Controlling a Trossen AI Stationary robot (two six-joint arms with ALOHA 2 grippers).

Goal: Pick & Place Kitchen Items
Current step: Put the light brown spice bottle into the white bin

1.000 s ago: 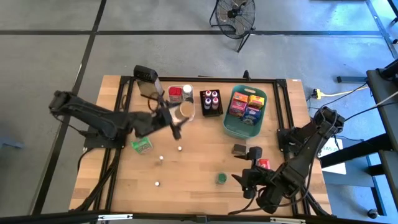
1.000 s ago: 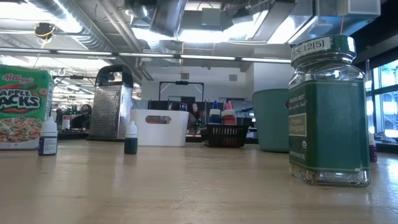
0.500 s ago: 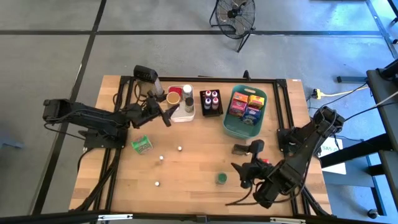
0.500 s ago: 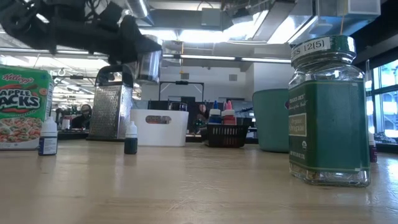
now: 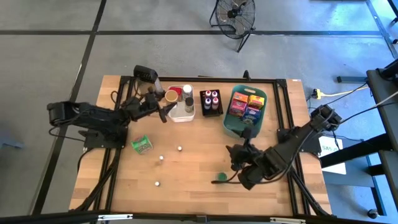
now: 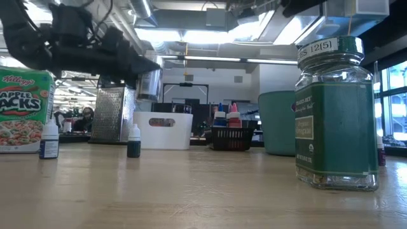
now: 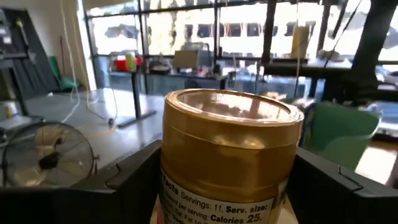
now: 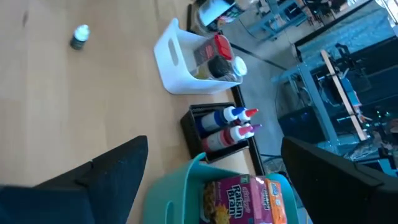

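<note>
**Gold-lidded jar carried over the white bin, right arm empty near the spice jar**

The left gripper (image 5: 163, 107) is seen in the upper left of the high view, clamped on a gold-lidded jar (image 7: 227, 155) and held in the air just beside the left end of the white bin (image 5: 181, 116). In the left wrist view the jar is pinched between the two dark fingers (image 7: 134, 180) around its body, below the lid. A jar like this is judged rigid and smooth, probably a bit slick on the label, with some weight if full, so a mid-body grip like the one shown is reckoned the safest; glass or plastic can't be told.

The right gripper (image 5: 235, 163) is spread wide with nothing in it, low in the right half of the frame, close to the green spice jar (image 5: 219, 178) standing at lower centre. That one looks like glass in the low view, so a knock would be risky.

Other stuff around: the grater (image 5: 147, 78) stands close behind the left gripper and the bin already holds a few jars, so room for a drop is tight. The black tray (image 5: 211, 102) of little bottles and the teal basket (image 5: 231, 127) of boxes sit further right. A green cereal box (image 5: 142, 145) and three dropper bottles (image 5: 179, 149) are left loose on the wood, well apart from both arms.
</note>
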